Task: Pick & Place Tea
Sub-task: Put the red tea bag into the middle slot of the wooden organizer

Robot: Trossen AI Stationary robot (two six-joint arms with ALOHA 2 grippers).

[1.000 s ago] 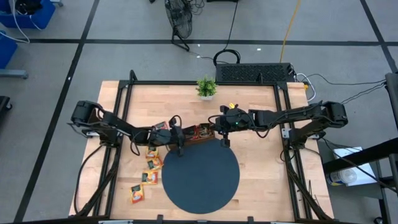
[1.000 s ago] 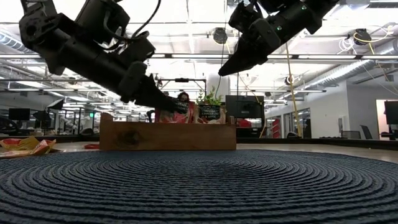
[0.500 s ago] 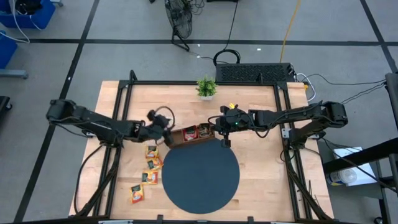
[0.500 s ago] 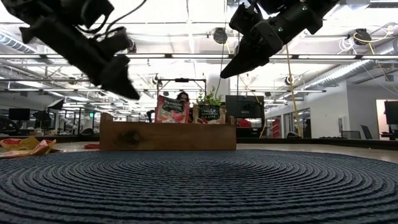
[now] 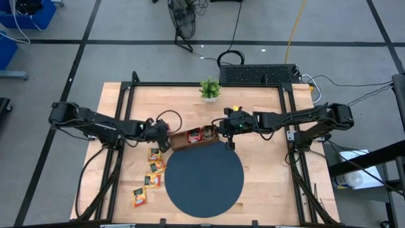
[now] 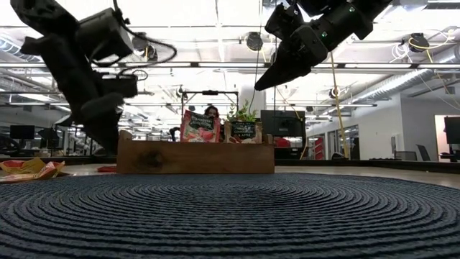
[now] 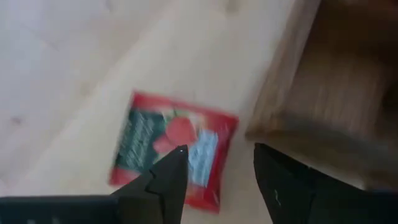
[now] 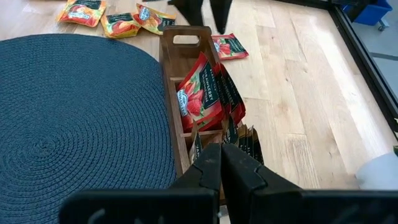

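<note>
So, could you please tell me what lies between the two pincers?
The wooden tray holding red sachets, seen in the high view between left pincer and right pincer.

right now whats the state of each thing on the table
left tool: open, above a red sachet lying flat beside the tray
right tool: shut, empty, over the tray's other end
tray: red sachets standing inside
yellow sachets: flat on the table
</note>
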